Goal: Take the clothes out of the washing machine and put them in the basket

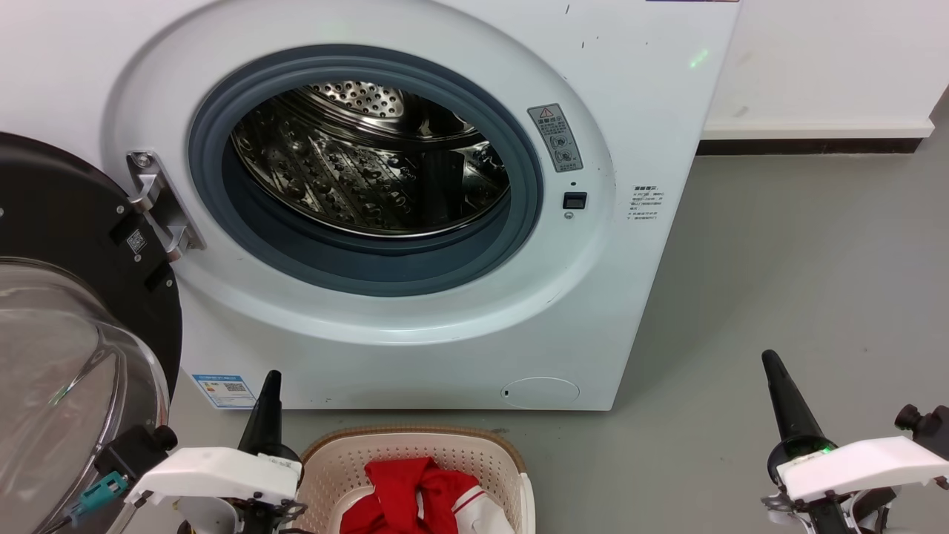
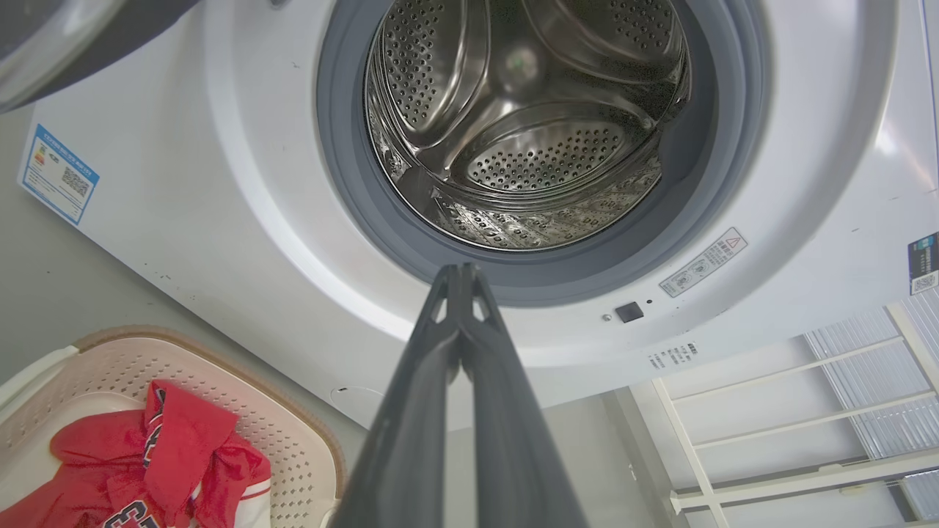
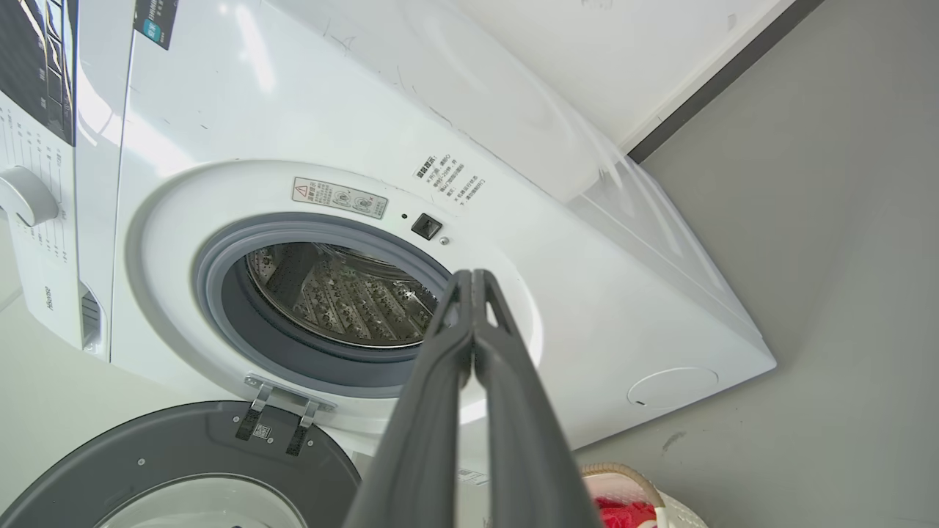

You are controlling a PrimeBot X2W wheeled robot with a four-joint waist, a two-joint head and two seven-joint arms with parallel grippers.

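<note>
So the red jersey (image 1: 404, 489) lies crumpled in the cream basket (image 1: 452, 449); the washing machine (image 1: 652, 96) has a blue sticker (image 1: 225, 390), unreadable. The left gripper (image 2: 461, 270) and right gripper (image 3: 472, 275) are both pinched together, empty.

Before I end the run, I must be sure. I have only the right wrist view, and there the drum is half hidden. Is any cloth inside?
Observer: No. The left wrist view looks deep into the drum: bare steel, walls and back.
Operator: And the basket? My view cuts it off.
Observer: In the head view the red jersey lies in the basket, a white garment beside it.
Operator: Is the left gripper free?
Observer: Yes, the left gripper is shut and holds nothing.
</note>
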